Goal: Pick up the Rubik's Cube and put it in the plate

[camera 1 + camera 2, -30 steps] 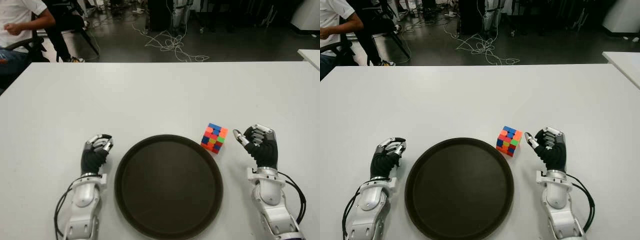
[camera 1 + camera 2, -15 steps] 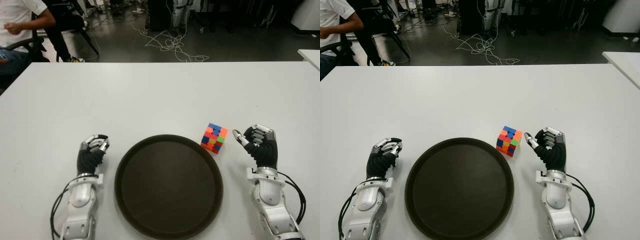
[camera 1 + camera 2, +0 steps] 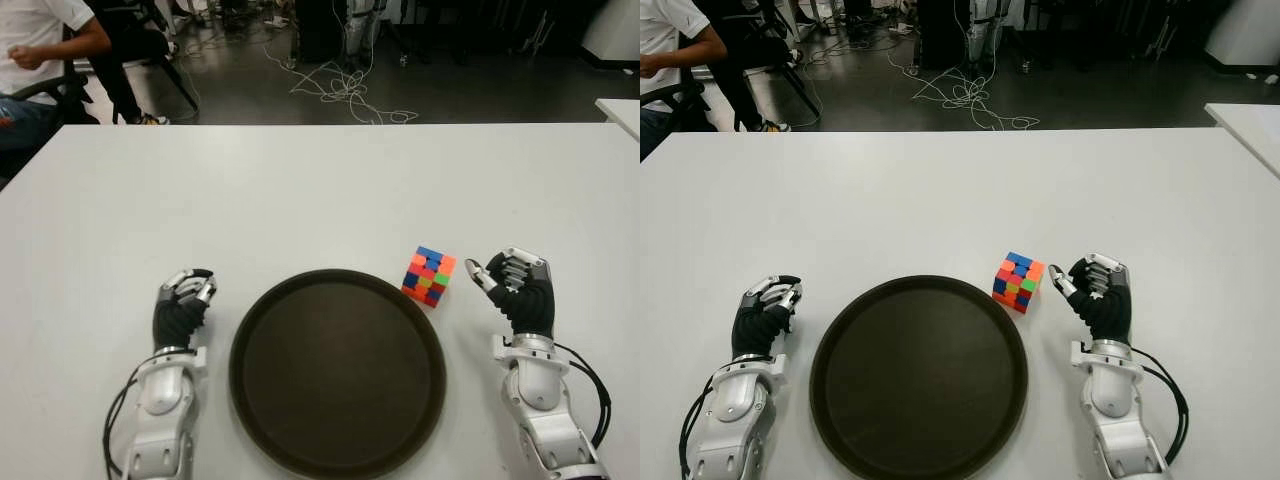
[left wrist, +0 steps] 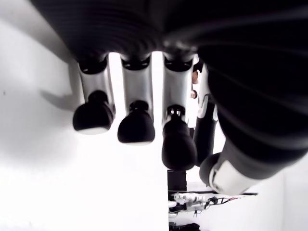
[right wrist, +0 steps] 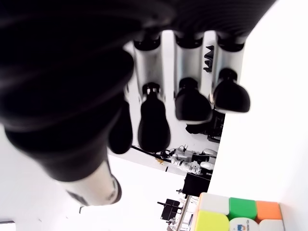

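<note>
- The cube (image 3: 428, 276) stands on the table (image 3: 320, 180), just beside the plate's (image 3: 338, 372) far right rim. It is not in the plate, and no finger touches it.
- The cube has no long axis. It sits turned, with one corner edge facing me and the plate, so its flat faces run diagonal to my reach.
- My right hand (image 3: 516, 287) is the nearer one. The cube lies to its left, toward the plate, near but apart.
- My right fingers (image 5: 192, 103) are loosely curled and hold nothing. The thumb points toward the cube.
- My left hand (image 3: 183, 305) shows on the plate's left side, well apart from the cube. Its fingers (image 4: 135, 127) are curled and empty.
- Judgement: the grasp falls to the right hand. It needs a short move left, with thumb and fingers set on opposite faces.
</note>
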